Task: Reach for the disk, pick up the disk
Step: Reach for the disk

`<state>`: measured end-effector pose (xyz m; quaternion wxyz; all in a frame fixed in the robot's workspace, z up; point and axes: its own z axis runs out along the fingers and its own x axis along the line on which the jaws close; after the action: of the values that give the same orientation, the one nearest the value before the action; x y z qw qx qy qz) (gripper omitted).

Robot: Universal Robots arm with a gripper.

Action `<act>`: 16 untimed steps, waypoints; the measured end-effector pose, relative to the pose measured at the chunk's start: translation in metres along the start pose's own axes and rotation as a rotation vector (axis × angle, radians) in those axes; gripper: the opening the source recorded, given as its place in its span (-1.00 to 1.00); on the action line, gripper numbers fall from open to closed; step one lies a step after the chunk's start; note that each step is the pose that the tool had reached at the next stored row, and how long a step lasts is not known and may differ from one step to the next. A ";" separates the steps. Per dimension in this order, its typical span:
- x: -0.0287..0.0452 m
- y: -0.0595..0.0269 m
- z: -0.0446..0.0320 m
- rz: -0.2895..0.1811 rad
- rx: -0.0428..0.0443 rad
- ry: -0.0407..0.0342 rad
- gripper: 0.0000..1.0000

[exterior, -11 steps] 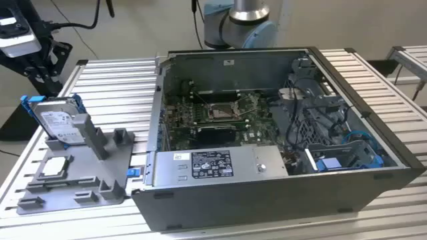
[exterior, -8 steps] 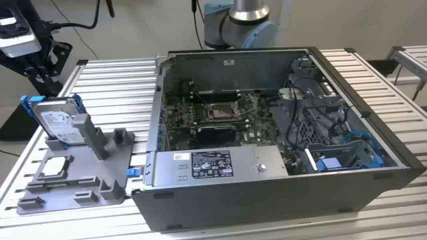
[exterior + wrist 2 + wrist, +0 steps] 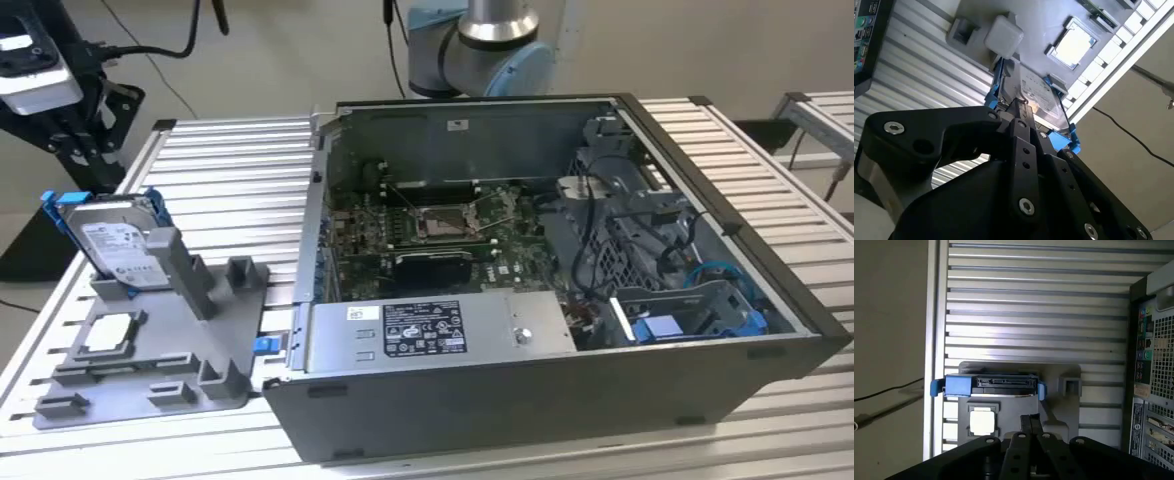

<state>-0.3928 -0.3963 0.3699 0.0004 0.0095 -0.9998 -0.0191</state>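
Silver-grey rectangular disk [image 3: 118,245] in blue bracket, upright in grey plastic holder [image 3: 234,330] slot, black gripper [image 3: 1030,418] clenched, empty, close above.

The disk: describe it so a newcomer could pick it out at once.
On the exterior view's left of the open case sits a grey fixture. The disk stands on edge at its far end. Its blue bracket and white label set it apart from the square chip lying flat nearby.
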 end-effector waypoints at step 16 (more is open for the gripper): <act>0.0461 0.0203 0.0060 0.000 0.0013 -0.0013 -1.00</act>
<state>-0.4392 -0.3766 0.3647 -0.0002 0.0094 -0.9998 -0.0184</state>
